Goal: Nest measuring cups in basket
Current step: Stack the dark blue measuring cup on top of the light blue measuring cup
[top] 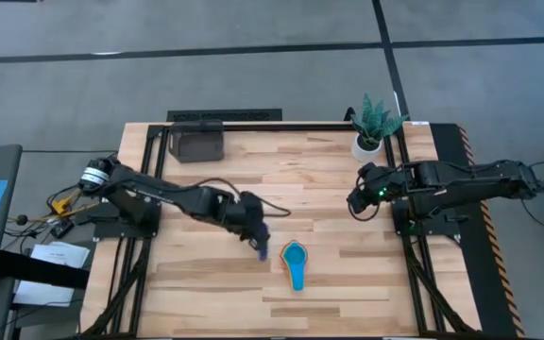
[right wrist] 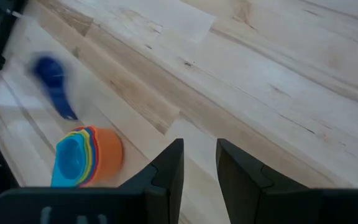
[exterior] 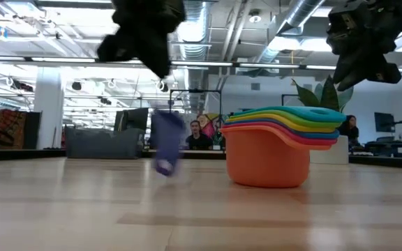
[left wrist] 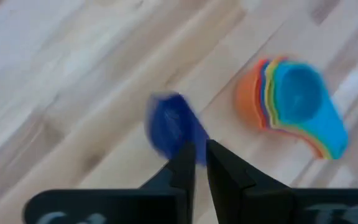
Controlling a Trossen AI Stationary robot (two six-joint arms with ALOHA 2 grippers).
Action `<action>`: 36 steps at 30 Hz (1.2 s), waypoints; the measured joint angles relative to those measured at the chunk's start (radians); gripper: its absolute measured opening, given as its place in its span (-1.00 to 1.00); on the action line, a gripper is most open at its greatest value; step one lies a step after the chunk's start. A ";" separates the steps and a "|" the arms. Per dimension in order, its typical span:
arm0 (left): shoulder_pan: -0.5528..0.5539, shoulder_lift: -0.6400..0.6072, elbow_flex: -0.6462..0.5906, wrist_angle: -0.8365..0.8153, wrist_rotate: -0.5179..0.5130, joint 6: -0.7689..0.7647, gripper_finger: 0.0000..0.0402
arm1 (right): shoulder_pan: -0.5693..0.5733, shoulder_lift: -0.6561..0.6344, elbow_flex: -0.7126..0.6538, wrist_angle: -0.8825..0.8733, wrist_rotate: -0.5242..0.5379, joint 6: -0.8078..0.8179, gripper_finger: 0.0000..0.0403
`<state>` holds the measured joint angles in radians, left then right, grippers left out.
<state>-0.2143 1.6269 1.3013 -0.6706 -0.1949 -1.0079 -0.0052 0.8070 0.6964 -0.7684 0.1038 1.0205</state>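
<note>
The left gripper [top: 256, 236] hangs above the middle of the pale wooden slatted table [top: 206, 293], its arm reaching in from the table's left edge; in the left wrist view its two dark fingers [left wrist: 182, 163] stand nearly together with only a narrow gap, and the handle of a small dark blue plastic measuring cup [left wrist: 169, 124] runs into that gap, so the fingers appear to pinch the handle, though motion blur prevents certainty. In the low view the dark blue cup [exterior: 165, 146] hangs below the gripper, tilted, its lower edge close above the table surface; whether it touches the wood cannot be told. Just to the right of it stands a nested stack of round plastic measuring cups [top: 295, 257], orange outermost at the base with red, yellow and green rims inside and a light blue cup on top, handles fanned toward the near edge of the table. The stack rests directly on the tabletop, apart from the dark blue cup. The small dark grey rectangular basket [top: 197, 142] sits at the far left corner of the table, well apart from the cups. The right gripper [top: 355, 203] hovers above the right part of the table, fingers spread with clear space between them and nothing held. A white pot with a green plant [top: 371, 127] stands at the far right edge
</note>
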 joint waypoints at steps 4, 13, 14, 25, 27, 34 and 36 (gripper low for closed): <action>0.052 0.048 0.033 0.000 -0.001 0.077 -0.89 | 0.031 -0.002 0.000 -0.037 0.006 0.023 -0.41; 0.138 0.161 0.033 0.075 0.001 0.117 -0.96 | 0.123 -0.003 0.002 -0.066 0.029 0.089 -0.41; 0.146 0.161 0.033 0.090 -0.018 0.120 -0.92 | 0.133 -0.003 0.002 -0.065 0.030 0.097 -0.41; 0.282 0.258 0.043 0.410 0.036 0.346 -0.35 | 0.165 -0.003 0.001 -0.066 0.055 0.123 -0.41; 0.294 0.296 0.070 0.400 0.077 0.361 -0.31 | 0.171 -0.003 0.000 -0.066 0.054 0.138 -0.41; 0.297 0.389 0.143 0.404 0.087 0.444 -0.34 | 0.218 -0.002 0.000 -0.067 0.056 0.187 -0.41; 0.297 0.410 0.159 0.396 0.104 0.462 -0.36 | 0.230 -0.003 0.000 -0.067 0.060 0.201 -0.41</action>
<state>0.0826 2.0365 1.4607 -0.2743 -0.0904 -0.5459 0.2253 0.8039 0.6964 -0.8352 0.1636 1.2219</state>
